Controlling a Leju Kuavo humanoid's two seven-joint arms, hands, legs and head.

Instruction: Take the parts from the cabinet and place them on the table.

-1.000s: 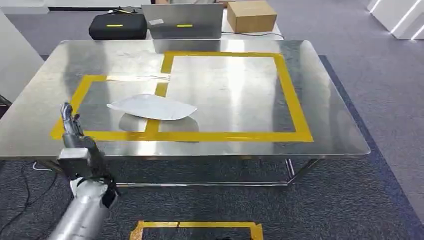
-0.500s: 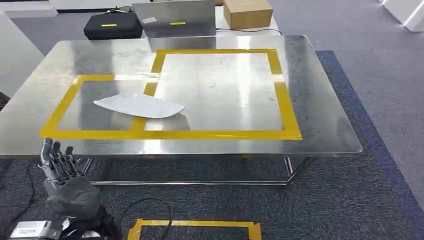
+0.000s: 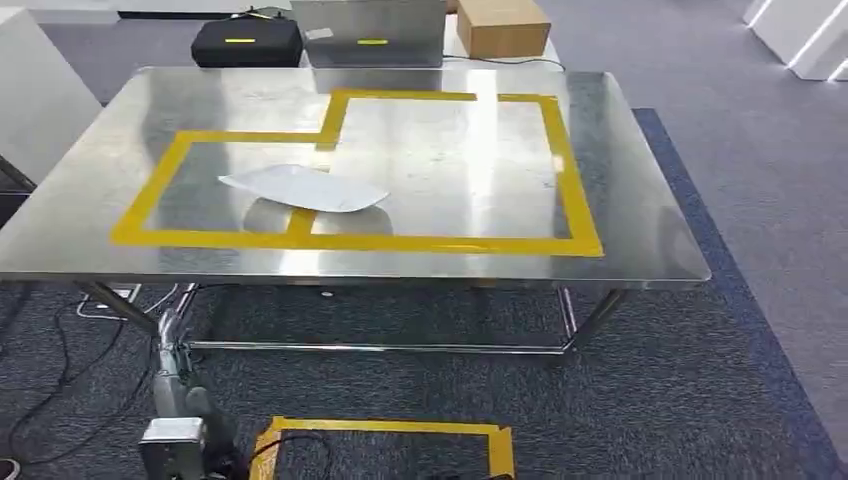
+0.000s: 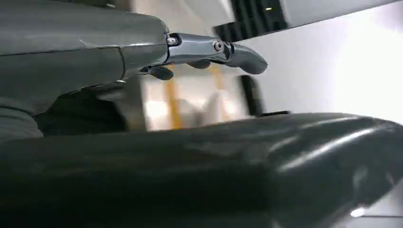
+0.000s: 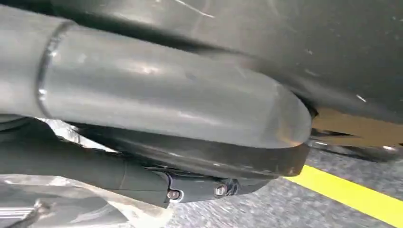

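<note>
A white bagged part (image 3: 305, 188) lies flat on the steel table (image 3: 640, 250), across the front tape line between the two yellow-taped areas. My left hand (image 3: 172, 385) hangs low beside my body, in front of and below the table's front edge. In the left wrist view its fingers (image 4: 214, 50) are stretched out with nothing between them and the thumb. In the right wrist view my right hand (image 5: 171, 156) is open and holds nothing.
At the far side behind the table stand a black case (image 3: 247, 42), a grey laptop (image 3: 368, 32) and a cardboard box (image 3: 503, 27). A yellow tape rectangle (image 3: 385, 435) marks the carpet at my feet. Cables (image 3: 60, 350) trail on the floor at the left.
My left hand has dropped from the table's front left edge down to my side, holding nothing. The camera has shifted slightly; the white bagged part stays where it lay.
</note>
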